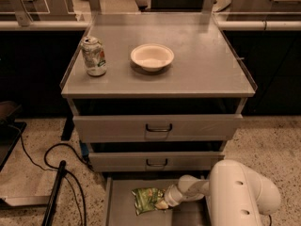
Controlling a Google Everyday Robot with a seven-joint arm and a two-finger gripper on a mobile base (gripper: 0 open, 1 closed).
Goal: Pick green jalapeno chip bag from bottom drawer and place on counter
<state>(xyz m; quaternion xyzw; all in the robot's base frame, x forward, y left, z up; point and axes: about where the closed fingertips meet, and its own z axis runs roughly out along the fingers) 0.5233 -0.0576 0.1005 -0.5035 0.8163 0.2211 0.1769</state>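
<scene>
The green jalapeno chip bag lies crumpled on the floor of the open bottom drawer, left of middle. My gripper reaches down into the drawer from the right, on the end of the white arm, and its tip sits against the bag's right edge. The counter is the flat grey top of the cabinet, above two shut handled drawers.
A green-and-white soda can stands at the counter's left. A pale bowl sits near its middle. Black cables run over the speckled floor left of the cabinet. Glass-railed barriers stand behind it.
</scene>
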